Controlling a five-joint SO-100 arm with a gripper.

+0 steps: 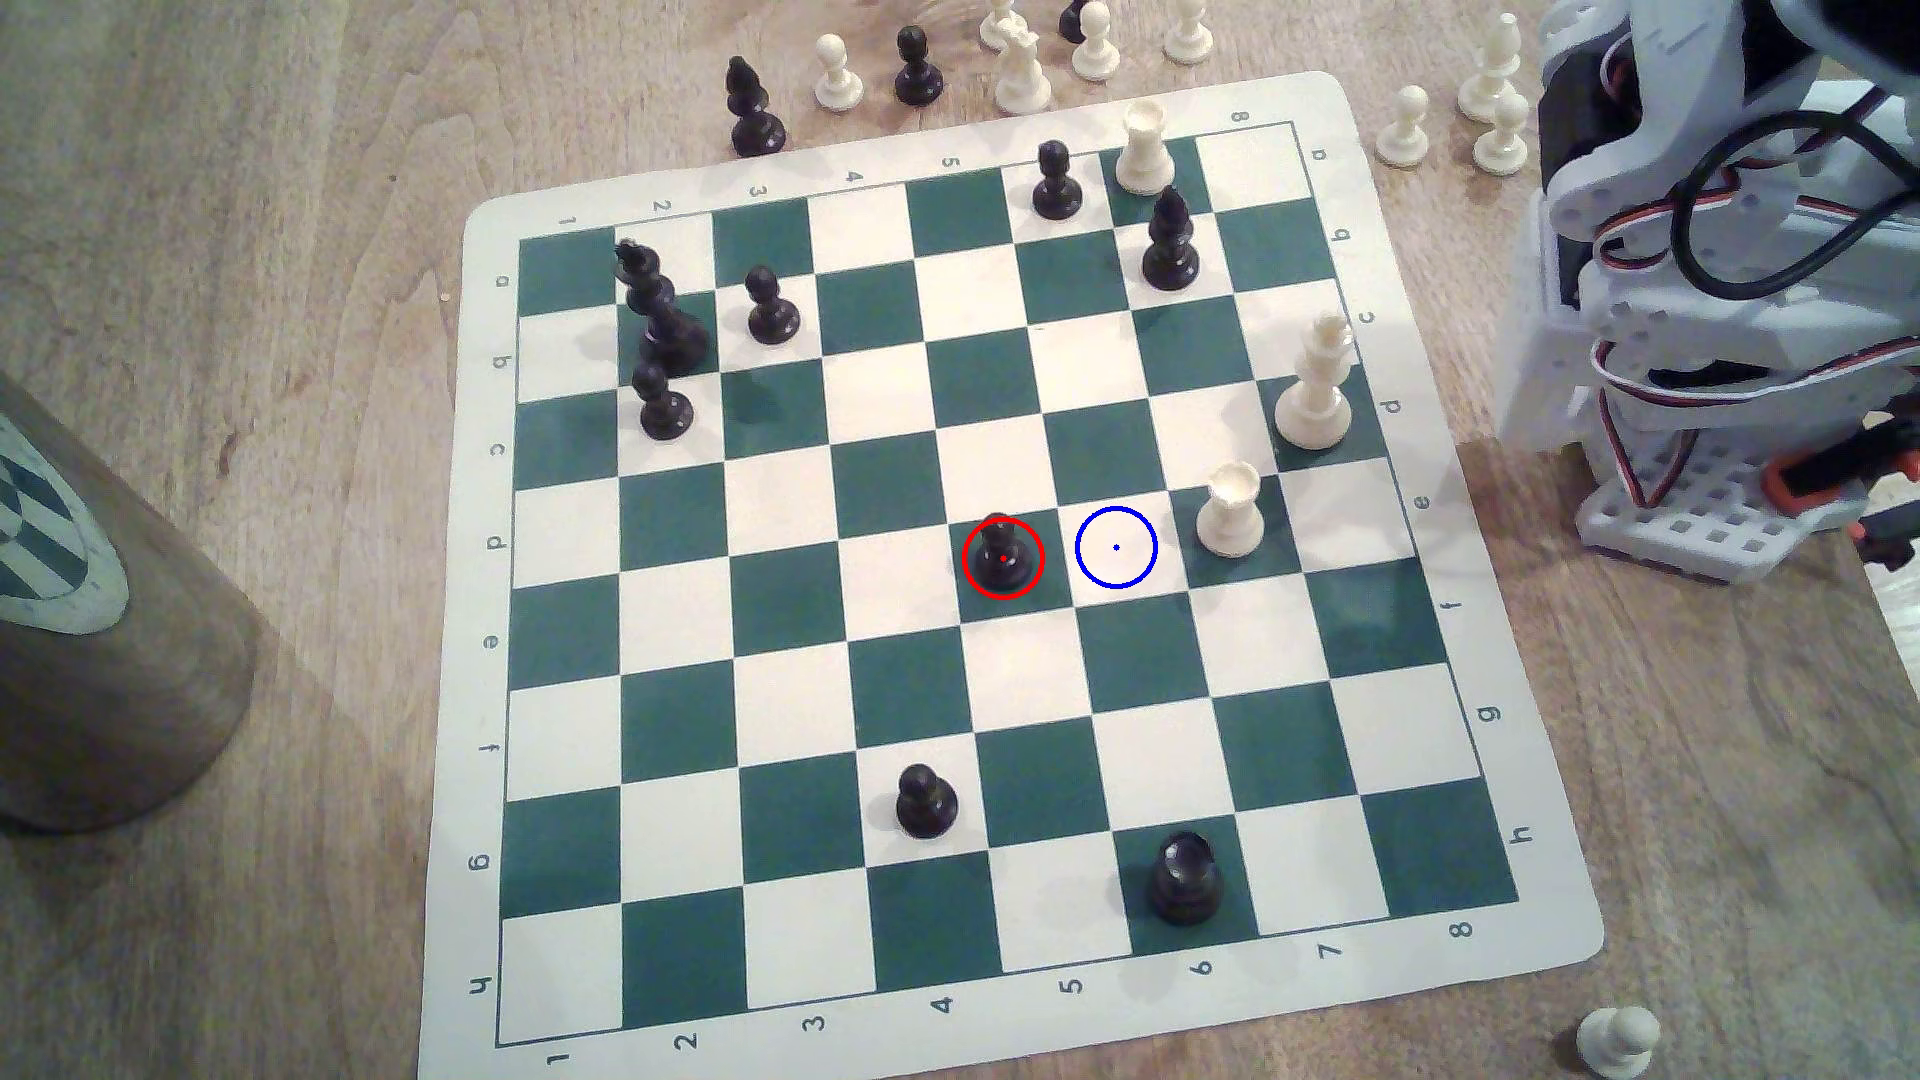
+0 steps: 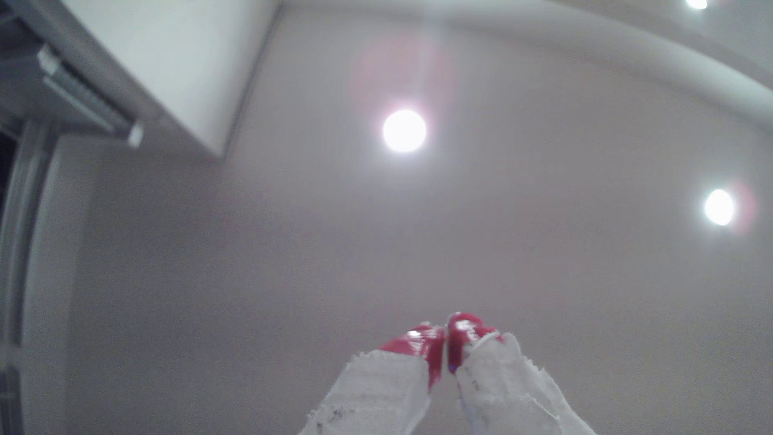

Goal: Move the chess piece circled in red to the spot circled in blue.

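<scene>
Near the centre of the exterior view, the black pawn circled in red [image 1: 1002, 556] stands upright on a green square of the chessboard [image 1: 665, 966]. The blue-ringed cream square [image 1: 1116, 547] lies directly beside it toward the frame's right, with nothing on it. One square further right stands a white rook [image 1: 1230, 511], and above that, near the board's right edge, a tall white king or queen [image 1: 1316, 384].

Upper left of the board: a tall black piece [image 1: 657, 308] leaning, with two black pawns [image 1: 770, 305] [image 1: 662, 400] close by. Top of the board: another black pawn [image 1: 1057, 181], a second white rook [image 1: 1144, 147] and a black bishop [image 1: 1171, 241]. Lower part of the board: a black pawn [image 1: 924, 801] and a black rook [image 1: 1185, 878].

Off the board, captured pieces stand on the wooden worktop [image 1: 260, 312] along the upper edge of the frame, and one white pawn [image 1: 1617, 1040] sits in the lower right corner. The white arm [image 1: 1714, 291] is folded at the right edge of the frame, well apart from the circled pawn.

In the wrist view the hand [image 2: 446, 334] points up at a ceiling with round lights [image 2: 404, 130]. Its red fingertips [image 2: 422, 341] are pressed nearly together, with only a thin slit between them, and they hold nothing.
</scene>
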